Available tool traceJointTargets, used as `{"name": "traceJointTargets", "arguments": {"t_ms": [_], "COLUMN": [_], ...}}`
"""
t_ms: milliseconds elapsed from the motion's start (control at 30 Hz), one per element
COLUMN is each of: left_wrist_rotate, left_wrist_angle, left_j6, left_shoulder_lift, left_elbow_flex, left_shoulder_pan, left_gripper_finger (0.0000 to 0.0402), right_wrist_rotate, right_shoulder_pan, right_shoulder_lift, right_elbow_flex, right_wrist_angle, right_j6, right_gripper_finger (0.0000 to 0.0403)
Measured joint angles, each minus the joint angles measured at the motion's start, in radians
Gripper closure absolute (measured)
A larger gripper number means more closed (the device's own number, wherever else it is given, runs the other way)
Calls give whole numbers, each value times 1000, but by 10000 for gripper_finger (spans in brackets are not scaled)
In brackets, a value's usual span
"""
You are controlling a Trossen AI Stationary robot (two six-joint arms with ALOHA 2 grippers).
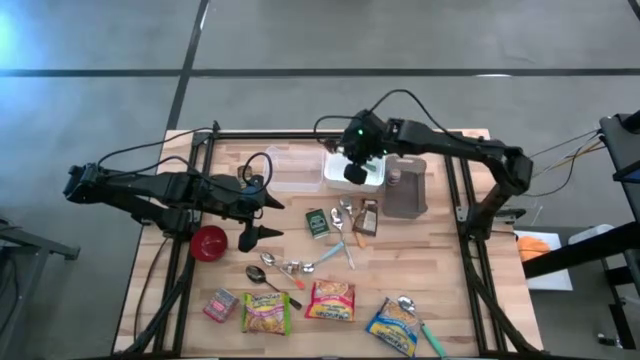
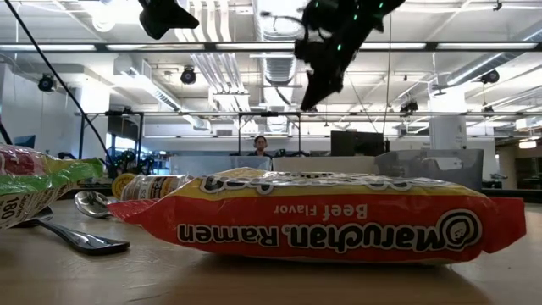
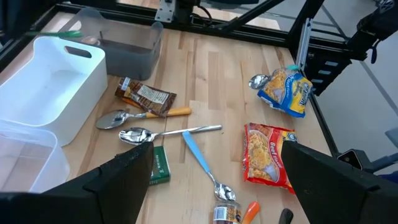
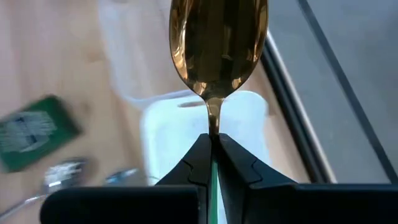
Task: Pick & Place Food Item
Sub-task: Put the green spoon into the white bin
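My right gripper (image 4: 213, 142) is shut on a spoon whose shiny bowl (image 4: 217, 43) sticks out past the fingertips. In the high view it hangs over the white bin (image 1: 372, 181) at the table's far side. My left gripper (image 1: 264, 220) waits open above the table's left middle, next to a red bowl (image 1: 208, 242). Food packets lie flat on the table: a red ramen pack (image 1: 332, 300), a yellow-green one (image 1: 266, 312), a blue one (image 1: 398, 325), a small green packet (image 1: 318, 222) and a brown one (image 1: 366, 218). My right gripper pinches the spoon at its thin neck (image 4: 213, 124), just below the bowl, between its two fingertips. A green handle (image 4: 213, 180) runs back between the fingers, so the spoon lies along them. The spoon is lifted clear, over the white bin (image 4: 249, 124), its bowl pointing away from the gripper.
A clear bin (image 1: 290, 170) stands left of the white one and a grey bin (image 1: 405, 188) right of it. Several spoons (image 1: 345, 235) lie loose at mid-table and near the front packets. A small pink packet (image 1: 220, 304) lies front left. Black frame rails border the table.
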Motion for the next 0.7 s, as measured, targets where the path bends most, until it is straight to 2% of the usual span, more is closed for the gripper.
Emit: {"name": "traceJointTargets", "arguments": {"t_ms": [133,233,400,700], "left_wrist_rotate": [0,0,0,0], "left_wrist_angle": [0,0,0,0], "left_j6": [0,0,0,0], "left_shoulder_lift": [0,0,0,0], "left_elbow_flex": [0,0,0,0], "left_shoulder_pan": [0,0,0,0], "left_gripper_finger": [47,47,47,47], "right_wrist_rotate": [-72,-74,-65,-67], "right_shoulder_pan": [-37,-62,-97,-97], "right_shoulder_lift": [67,110,148,199], "right_elbow_flex": [0,0,0,-2], "right_wrist_angle": [56,60,19,9], "right_j6": [-53,-32,91,123], "right_gripper_finger": [394,394,394,394]}}
